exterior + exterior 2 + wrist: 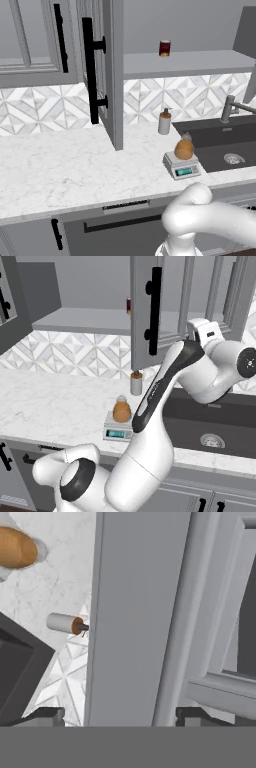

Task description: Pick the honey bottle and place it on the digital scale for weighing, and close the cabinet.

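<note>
Grey panelled upper wall cabinet (111, 75) open, door with long black vertical bar handle (90, 70) swung out edge-on over white marble counter (60, 170). White arm (165, 386) raised, elbow bent, hand up beside door. Two-finger gripper (120, 714) jaws spread, straddling door edge; contact unclear, nothing grasped. Flat grey-white digital scale (182, 165) near sink, teal display facing front. Squat amber honey bottle (184, 148) upright on scale plate, cap up.

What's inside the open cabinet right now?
On the shelf of the cabinet, one small dark-red jar stands near the back. The rest of the visible shelf is bare. The shelf's left part is in view, and nothing is there.
</note>
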